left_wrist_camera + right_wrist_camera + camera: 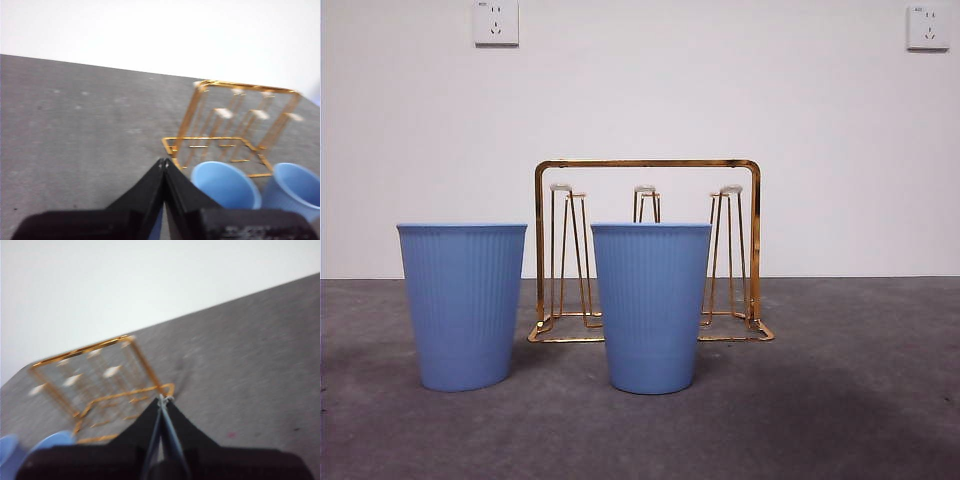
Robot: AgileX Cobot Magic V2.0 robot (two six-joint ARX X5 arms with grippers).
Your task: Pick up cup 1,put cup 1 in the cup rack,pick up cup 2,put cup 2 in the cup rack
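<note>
My left claw (164,162): clenched, empty, above the table. My right claw (161,401): likewise. Left cup (462,305), right cup (651,307): upright, just before rack (647,163). Step: first pickup, unstarted; next needs opening, descending.

No readable text, label, brand, number or sign anywhere. Plain ribbed blue on the left cup (463,305) and the right cup (651,306), with no print. Bare gold wire on the cup rack (648,250). Two white wall sockets, one at upper left (496,22) and one at upper right (928,27), each with a tiny dark mark at its top corner, too small to read. Nothing legible beyond the jaws in either wrist view; both blurred.
</note>
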